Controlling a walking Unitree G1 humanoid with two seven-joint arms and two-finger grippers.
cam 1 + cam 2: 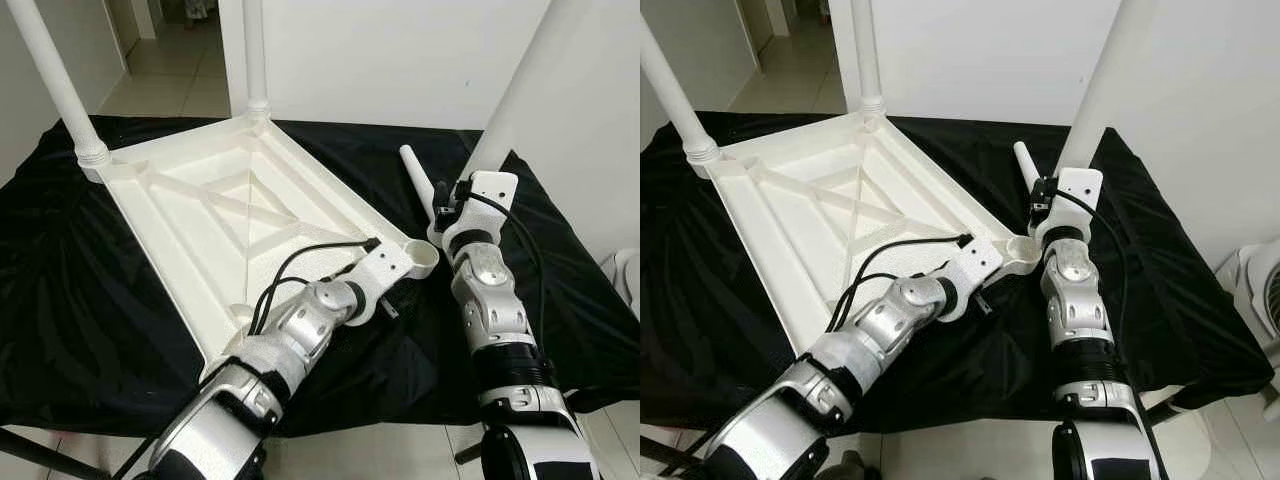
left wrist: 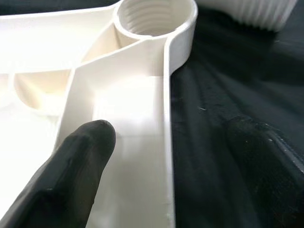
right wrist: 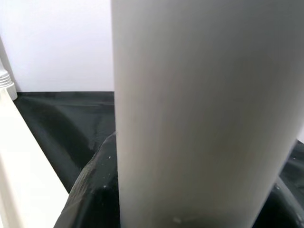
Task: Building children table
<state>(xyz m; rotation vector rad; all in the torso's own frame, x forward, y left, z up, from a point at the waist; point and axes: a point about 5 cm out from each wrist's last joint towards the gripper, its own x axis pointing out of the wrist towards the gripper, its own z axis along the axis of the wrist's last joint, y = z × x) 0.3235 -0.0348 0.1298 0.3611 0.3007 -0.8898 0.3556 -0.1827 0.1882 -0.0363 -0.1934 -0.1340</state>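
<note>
- We're gripping a white table leg point(image 1: 520, 95) in the right gripper point(image 1: 447, 205); in the right wrist view the black fingers point(image 3: 92, 194) are closed around the tube, low on its length, with the leg rising up and tilting away from the table.
- We're straddling the tabletop's side rim with the left gripper point(image 2: 166, 156): one finger point(image 2: 71, 175) inside on the white plastic, the other finger point(image 2: 266, 161) outside over the black cloth point(image 1: 60, 300). Fingers are spread and not clamping; they look to be just bracing the rim.
- The tabletop point(image 1: 230, 215) is lying upside down on the cloth, with two legs already standing in the far corners.
- The empty threaded socket point(image 1: 422, 258) is sitting at the near right corner, just beside the right gripper and just ahead of the left one.
- A loose leg point(image 1: 418, 180) is lying on the cloth behind the right gripper.
- Next, in our judgement: bring the leg's lower end over the socket, square it upright before turning, or the thread may cross.
- Keep the left gripper pressing on the rim so the tabletop isn't spinning with the leg.
</note>
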